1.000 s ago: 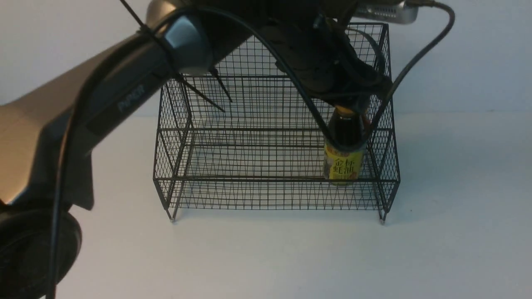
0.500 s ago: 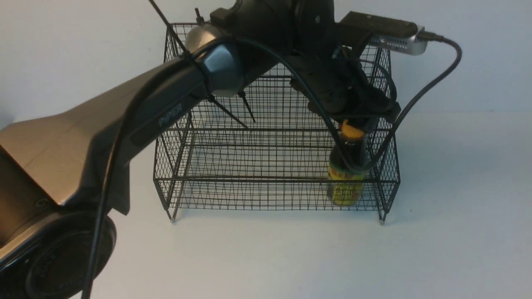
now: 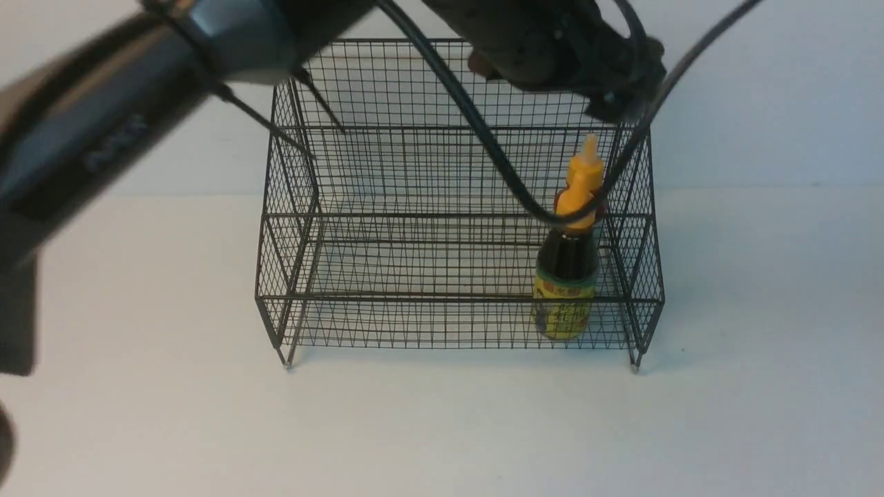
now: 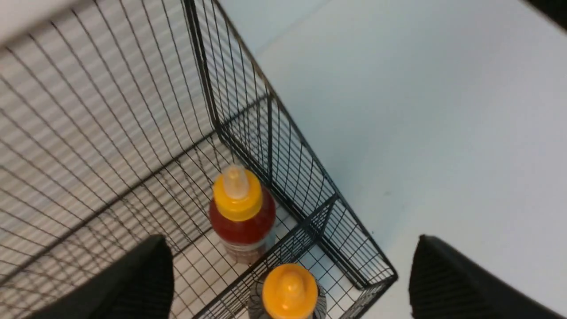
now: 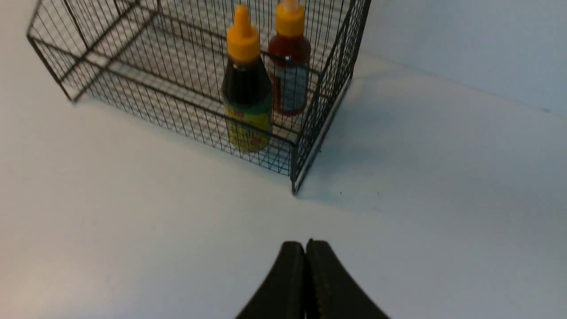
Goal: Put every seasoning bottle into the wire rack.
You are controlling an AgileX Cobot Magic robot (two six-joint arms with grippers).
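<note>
Black sauce bottle [image 3: 566, 276] stands free in the wire rack [image 3: 414, 297]; wide-open left end effector [image 4: 288, 241] should rise straight, clearing its nozzle [image 3: 589, 148].

Wire rack [image 3: 414, 298] matt blk; dark bottle [image 3: 566, 259] glossy.

Frontally, the dark bottle [image 3: 566, 266] mostly hides the red bottle [image 4: 242, 221].

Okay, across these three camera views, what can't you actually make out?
Front view: red bottle almost fully hidden behind the dark bottle.
Front view: dark bottle's label print, blurred behind the wire rack mesh.
Front view: left gripper motion-blurred, cut by the top edge.
Right wrist view: right gripper, only shut fingertips show at the edge.
</note>
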